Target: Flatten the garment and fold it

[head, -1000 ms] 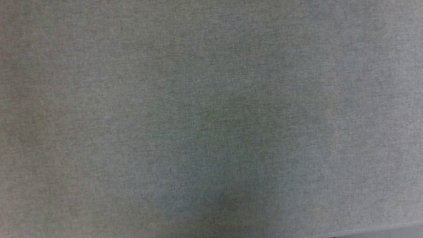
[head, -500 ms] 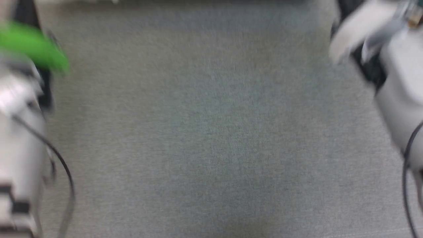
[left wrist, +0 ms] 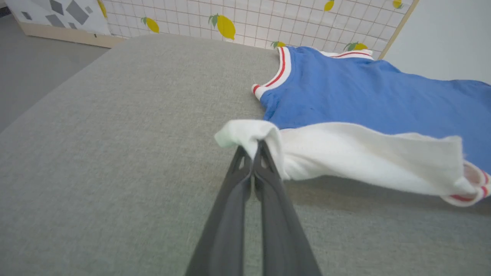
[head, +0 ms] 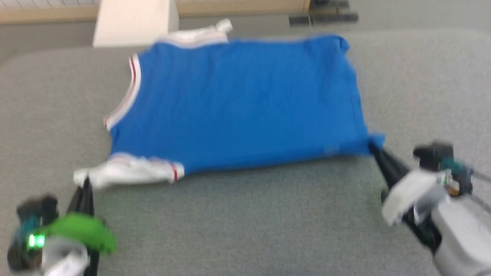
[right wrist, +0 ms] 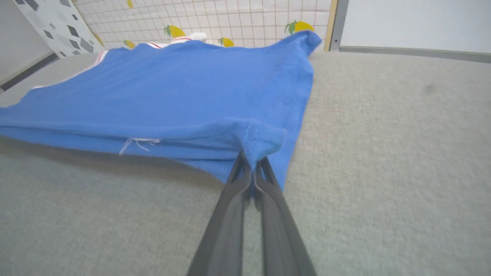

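Blue jersey (head: pixel 238 103): lay lengthwise between my left gripper (left wrist: pixel 254 147), pinching its sleeve (left wrist: pixel 345 153), and right gripper (right wrist: pixel 251 161), pinching its hem corner (right wrist: pixel 264 134).

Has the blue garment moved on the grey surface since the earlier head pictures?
Cannot tell. The whole head view has shifted, so the camera moved; the garment shows now, but the plain grey surface gives no fixed mark.
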